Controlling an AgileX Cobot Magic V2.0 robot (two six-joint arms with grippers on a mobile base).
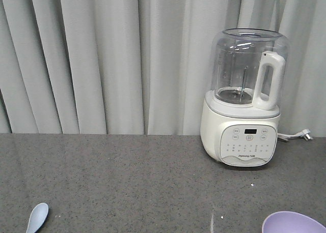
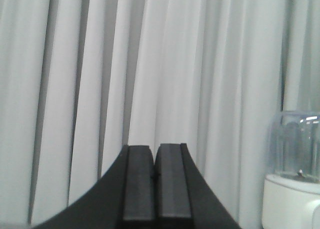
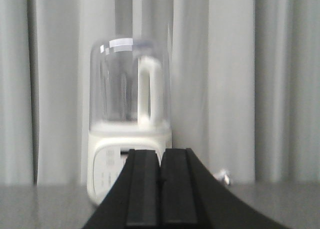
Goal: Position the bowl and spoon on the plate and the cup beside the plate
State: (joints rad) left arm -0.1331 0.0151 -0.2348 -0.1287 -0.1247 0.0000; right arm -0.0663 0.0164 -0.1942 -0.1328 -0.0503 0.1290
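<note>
The pale blue spoon lies at the bottom left of the front view, cut off by the frame's edge. Only the far rim of the lavender bowl shows at the bottom right. The plate and the cup are out of view. My left gripper is shut with nothing in it and points at the curtain. In the right wrist view my right gripper is also shut and empty, aimed at the blender. Neither gripper appears in the front view.
A white blender with a clear jug stands at the back right of the grey speckled counter; its plug lies beside it. Grey curtains hang behind the counter.
</note>
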